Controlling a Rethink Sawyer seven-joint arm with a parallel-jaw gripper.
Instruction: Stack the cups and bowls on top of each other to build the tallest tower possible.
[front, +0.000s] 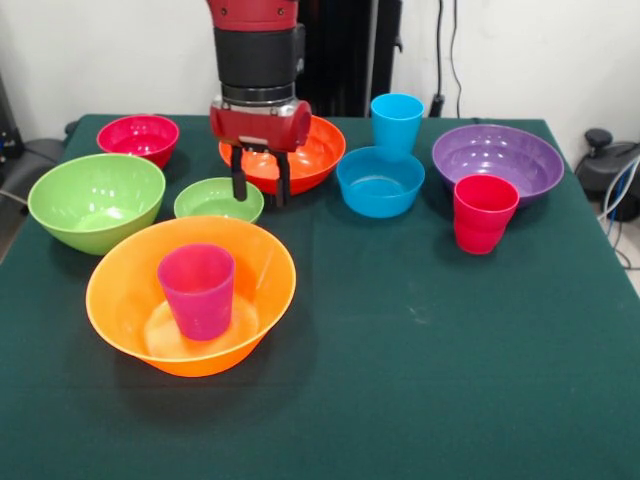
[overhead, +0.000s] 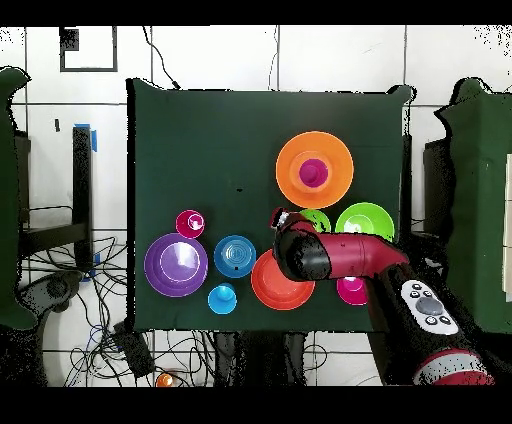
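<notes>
The large orange bowl (front: 118, 300) (overhead: 289, 170) stands at the front left with the purple-magenta cup (front: 197, 290) (overhead: 314, 172) upright inside it. My gripper (front: 261, 187) (overhead: 279, 219) hangs open and empty above the table, between the small lime green bowl (front: 218, 200) (overhead: 319, 216) and the red-orange bowl (front: 315, 155) (overhead: 279, 286). The arm hides part of both bowls in the overhead view. The other pieces stand singly: large lime green bowl (front: 96, 200) (overhead: 365, 220), small pink-red bowl (front: 138, 137) (overhead: 352, 291), blue bowl (front: 380, 182) (overhead: 235, 256), sky blue cup (front: 397, 120) (overhead: 222, 298), purple bowl (front: 497, 160) (overhead: 176, 264), red-pink cup (front: 484, 213) (overhead: 190, 222).
A dark green cloth (front: 430, 370) covers the table. Cables lie beyond the table's edges.
</notes>
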